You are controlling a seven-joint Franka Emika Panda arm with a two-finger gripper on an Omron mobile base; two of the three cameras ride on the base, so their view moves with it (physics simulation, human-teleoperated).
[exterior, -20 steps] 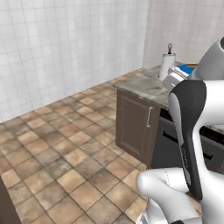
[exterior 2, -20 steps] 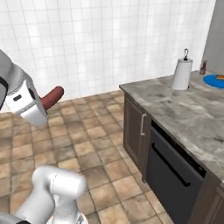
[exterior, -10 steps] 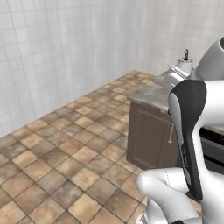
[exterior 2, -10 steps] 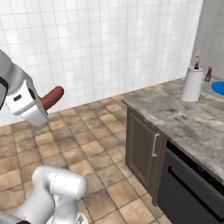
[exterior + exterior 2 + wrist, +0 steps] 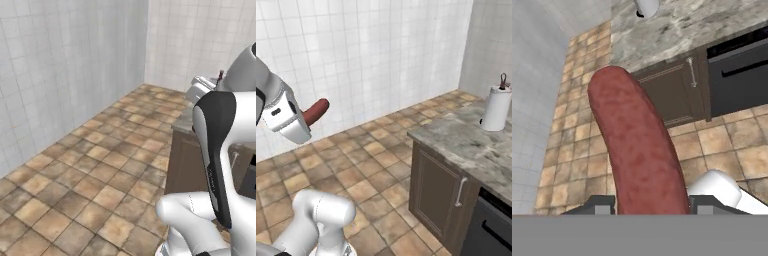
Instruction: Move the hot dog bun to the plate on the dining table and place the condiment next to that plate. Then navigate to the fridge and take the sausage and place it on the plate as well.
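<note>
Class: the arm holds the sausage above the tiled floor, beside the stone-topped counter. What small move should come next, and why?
Probably keep the end effector shut on the sausage and drive the base on along the stone-topped counter. The sausage hangs over tiled floor, and no blue plate is in sight beside the paper towel roll.

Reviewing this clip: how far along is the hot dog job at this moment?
Done: the sausage is out of the fridge and gripped in the gripper, sticking out past its fingers. In hand: carrying it, with the dining table and paper towel roll ahead. Left: setting the sausage on the plate. The earlier views show the bun on the plate and the condiment beside it, so those steps are done.
</note>
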